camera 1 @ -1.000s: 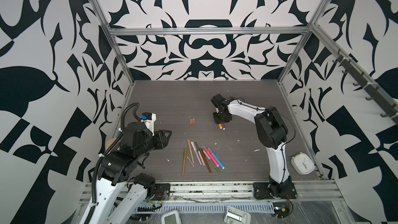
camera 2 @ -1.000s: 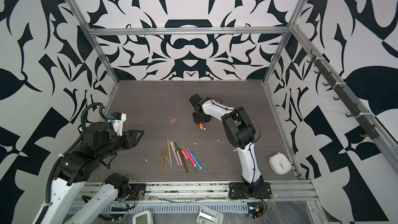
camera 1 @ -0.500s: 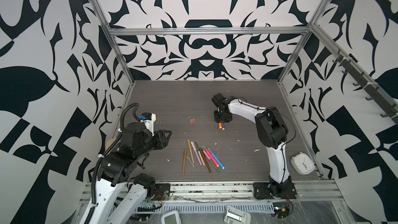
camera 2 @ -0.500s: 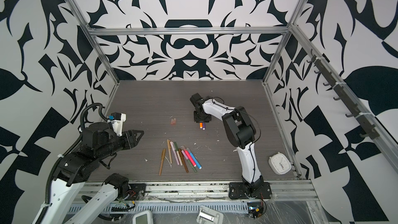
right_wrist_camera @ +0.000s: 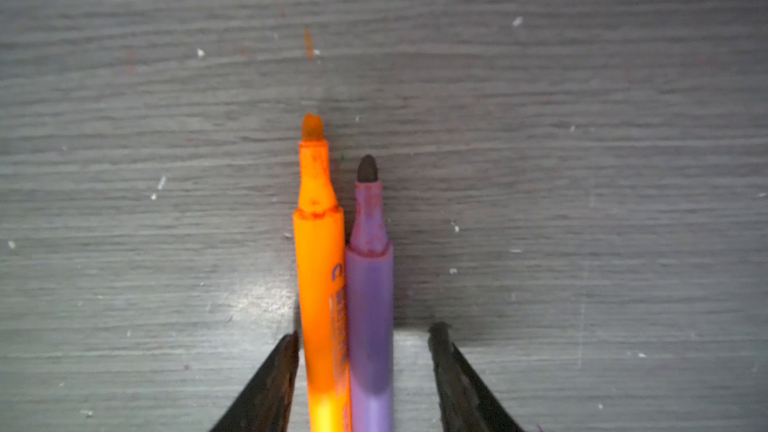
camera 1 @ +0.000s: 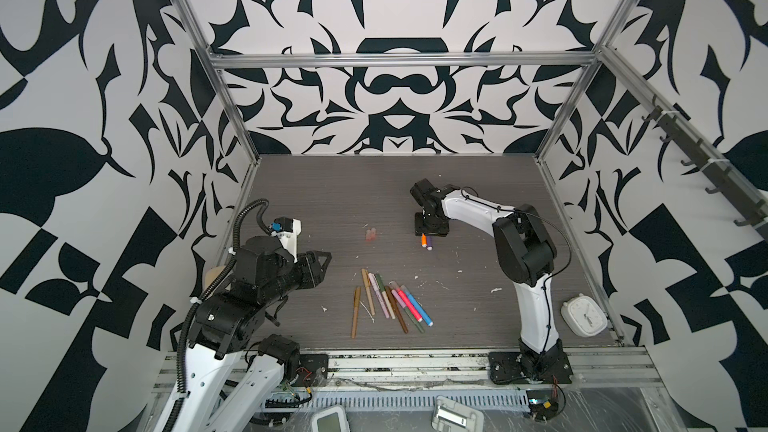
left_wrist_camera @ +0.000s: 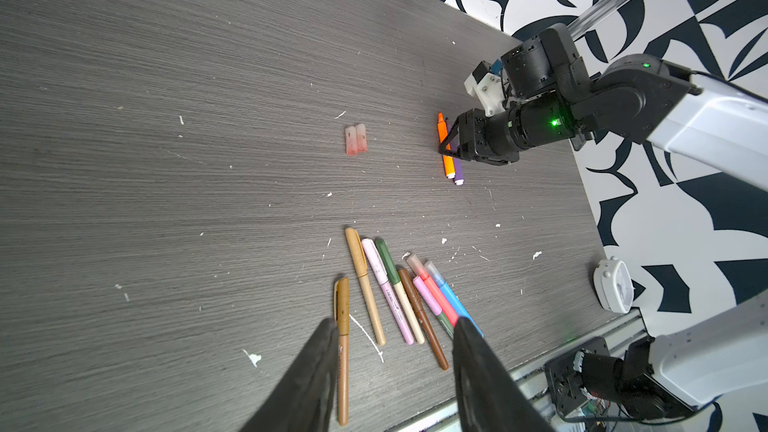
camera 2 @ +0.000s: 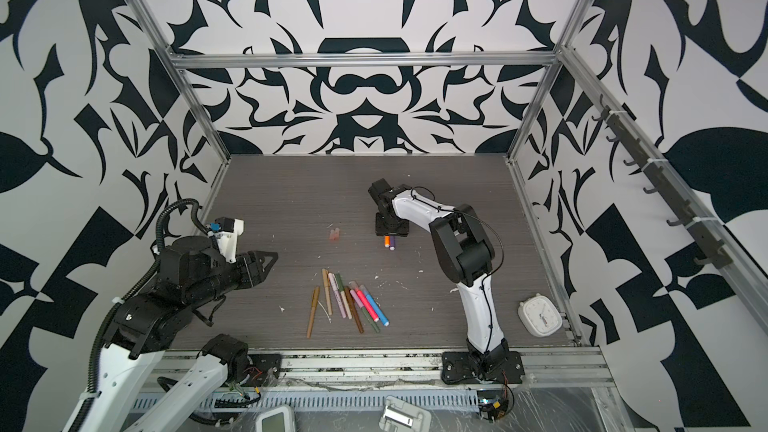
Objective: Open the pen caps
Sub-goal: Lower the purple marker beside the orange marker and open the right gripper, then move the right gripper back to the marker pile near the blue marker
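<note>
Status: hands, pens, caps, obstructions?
Left hand open, empty, near capped pens. Right hand open astride orange pen and purple pen, both uncapped. Two clear caps lie aside. Nothing blocking.

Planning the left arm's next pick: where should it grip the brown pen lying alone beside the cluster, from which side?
Take the brown pen mid-barrel, below its cap, with the left gripper coming straight down, jaws across it. It lies flat, apart from the other pens, so both fingers likely find bare table.
</note>
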